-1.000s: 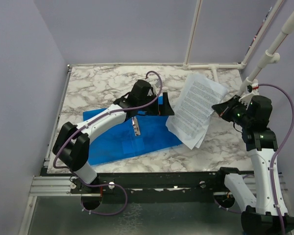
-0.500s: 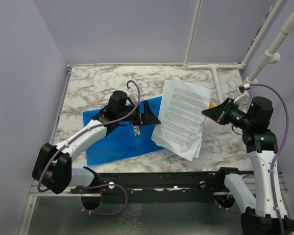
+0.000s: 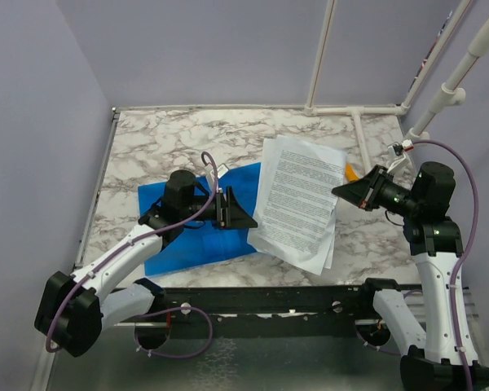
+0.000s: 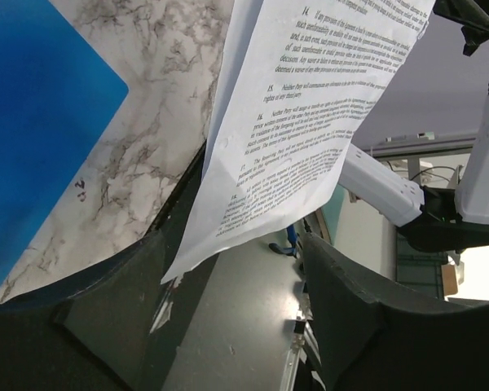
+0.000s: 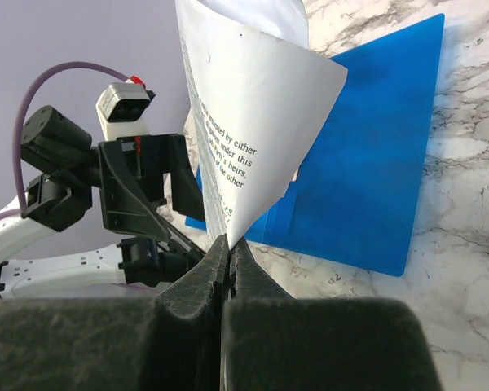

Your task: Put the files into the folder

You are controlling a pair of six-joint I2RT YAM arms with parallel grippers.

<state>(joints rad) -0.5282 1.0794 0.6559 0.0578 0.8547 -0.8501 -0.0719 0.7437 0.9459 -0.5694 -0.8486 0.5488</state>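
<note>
The files (image 3: 297, 199) are white printed sheets held off the marble table, sloping down to the left over the right end of the blue folder (image 3: 175, 236). My right gripper (image 3: 340, 191) is shut on their right corner; in the right wrist view the jaws (image 5: 228, 242) pinch the files (image 5: 244, 122) in front of the folder (image 5: 375, 163). My left gripper (image 3: 243, 213) stands open over the folder, facing the sheets' left edge. In the left wrist view a corner of the files (image 4: 310, 106) hangs between the spread fingers (image 4: 367, 309), unclamped, with the folder (image 4: 41, 114) at the left.
The marble table (image 3: 163, 138) is boxed in by lilac walls at the left and back. A white pipe frame (image 3: 350, 110) runs along the back right. A small orange item (image 3: 352, 173) lies behind the files. A black rail (image 3: 269, 297) runs along the near edge.
The right gripper has carried the files leftward over the folder's right end. The left arm has drawn back to the left and nearer, its gripper narrowing slightly near the sheets' edge.
</note>
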